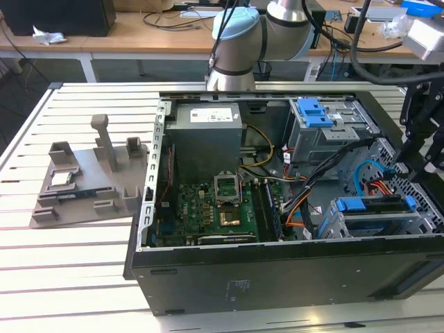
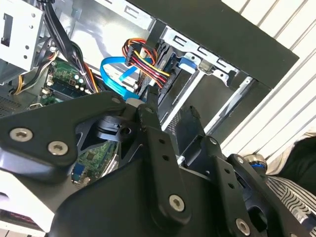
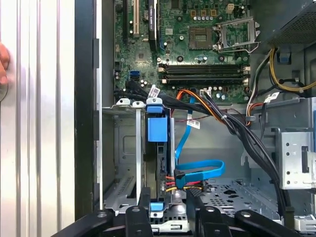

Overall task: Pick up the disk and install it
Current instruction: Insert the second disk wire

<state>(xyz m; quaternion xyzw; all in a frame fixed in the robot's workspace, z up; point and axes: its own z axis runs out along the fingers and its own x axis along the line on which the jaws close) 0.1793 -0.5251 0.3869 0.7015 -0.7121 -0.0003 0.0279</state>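
Lab: slatted bench; cable-strewn desks.

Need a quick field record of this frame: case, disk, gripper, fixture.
case: black open computer tower case lying on its side on the slatted white table, green motherboard exposed
disk: silver drive in blue plastic carrier, standing on edge in the metal drive cage; blue data cable beside it
gripper: black gripper above the drive cage, over the carrier's end; finger state unclear
fixture: grey plastic parts holder on the exterior view's left
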